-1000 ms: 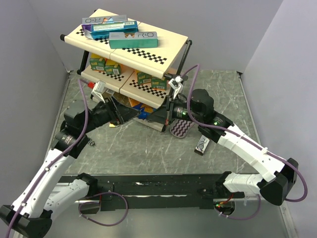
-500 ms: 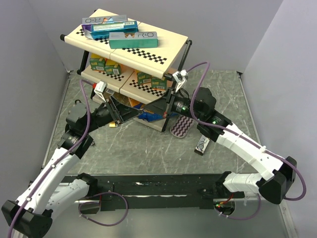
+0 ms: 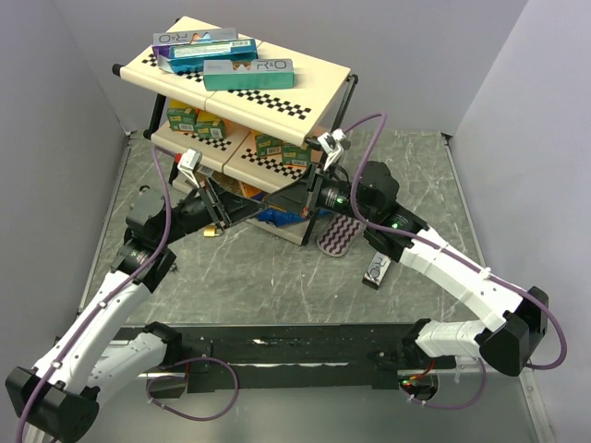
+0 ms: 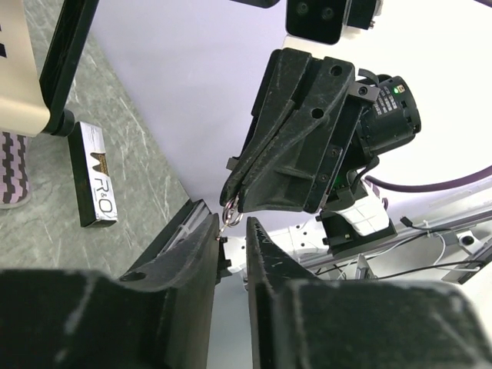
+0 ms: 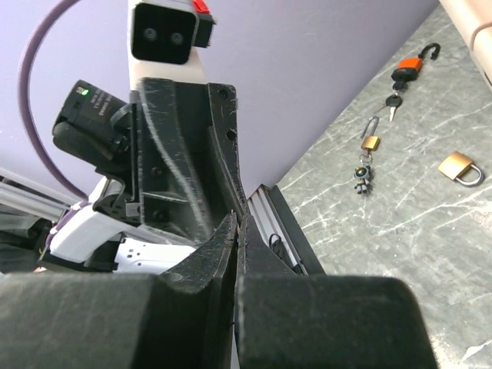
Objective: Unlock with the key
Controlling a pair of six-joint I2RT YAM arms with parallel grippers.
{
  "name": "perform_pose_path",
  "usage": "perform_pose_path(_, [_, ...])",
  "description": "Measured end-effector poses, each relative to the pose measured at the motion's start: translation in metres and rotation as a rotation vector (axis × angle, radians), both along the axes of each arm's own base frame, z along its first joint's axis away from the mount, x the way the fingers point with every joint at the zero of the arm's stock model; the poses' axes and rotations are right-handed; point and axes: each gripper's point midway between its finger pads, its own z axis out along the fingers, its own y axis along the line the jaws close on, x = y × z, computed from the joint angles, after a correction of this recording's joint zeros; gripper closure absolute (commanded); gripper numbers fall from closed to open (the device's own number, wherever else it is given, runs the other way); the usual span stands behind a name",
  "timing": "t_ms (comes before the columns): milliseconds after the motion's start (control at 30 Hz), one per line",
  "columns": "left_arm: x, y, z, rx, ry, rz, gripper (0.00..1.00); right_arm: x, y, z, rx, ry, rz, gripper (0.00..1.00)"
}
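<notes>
Though whatever hung from it was hidden, a small ring (image 4: 231,214), probably the key's, sat pinched in the closed tips of the right gripper (image 4: 230,200), with the left gripper (image 4: 231,228) narrowly parted just under it. A clean handover would want the left pads closing squarely on it before the right let go. The padlock (image 5: 460,168) lay well apart on the table (image 5: 400,231), near a keychain (image 5: 382,115)

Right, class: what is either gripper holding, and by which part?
The right gripper pinches a small ringed metal piece, likely the key, at its fingertips; the ring end hangs free. The left gripper, its fingers apart, visibly grips nothing.
</notes>
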Motion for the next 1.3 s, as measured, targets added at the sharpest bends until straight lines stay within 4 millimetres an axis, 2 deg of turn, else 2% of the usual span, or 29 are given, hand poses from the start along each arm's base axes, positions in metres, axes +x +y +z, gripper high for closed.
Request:
perform_pose_path(167, [0.002, 0.001, -0.003, 0.002, 0.013, 0.013, 0.99, -0.001, 0.000, 0.002, 0.008, 0.001, 0.006, 1.00])
perform_pose_path(400, [0.000, 0.003, -0.002, 0.003, 0.003, 0.014, 0.99, -0.005, 0.001, 0.002, 0.010, 0.002, 0.028, 0.98])
perform_pose_path(433, [-0.002, 0.004, -0.002, 0.007, 0.000, 0.004, 0.99, -0.006, 0.001, 0.002, 0.008, 0.002, 0.036, 0.94])
perform_pose_path(467, [-0.003, 0.005, -0.003, 0.011, -0.002, -0.005, 0.99, -0.008, 0.001, 0.001, 0.003, -0.001, 0.044, 0.80])
perform_pose_path(533, [-0.006, 0.006, -0.007, 0.029, -0.002, -0.040, 0.99, -0.011, 0.001, -0.005, -0.028, -0.009, 0.061, 0.66])
perform_pose_path(567, [-0.008, 0.007, -0.010, 0.042, -0.001, -0.057, 0.99, -0.012, 0.001, -0.007, -0.038, -0.009, 0.066, 0.54])
perform_pose_path(633, [-0.007, 0.009, -0.016, 0.079, -0.001, -0.083, 0.99, -0.018, -0.002, -0.014, -0.088, -0.019, 0.091, 0.45])
perform_pose_path(700, [-0.006, 0.010, -0.019, 0.117, -0.014, -0.111, 0.99, -0.025, -0.007, -0.018, -0.139, -0.038, 0.119, 0.42])
perform_pose_path(800, [-0.017, 0.006, -0.022, 0.177, -0.045, -0.212, 0.99, -0.038, -0.015, -0.011, -0.201, -0.087, 0.169, 0.41])
perform_pose_path(1033, [-0.067, -0.001, -0.027, 0.233, -0.112, -0.458, 0.99, -0.069, -0.025, 0.023, -0.246, -0.201, 0.321, 0.44])
perform_pose_path(1100, [-0.078, -0.001, -0.028, 0.243, -0.124, -0.502, 0.99, -0.074, -0.022, 0.019, -0.261, -0.197, 0.367, 0.45])
perform_pose_path(1300, [-0.090, -0.001, -0.029, 0.252, -0.140, -0.557, 0.99, -0.081, -0.005, -0.022, -0.345, -0.085, 0.492, 0.50])
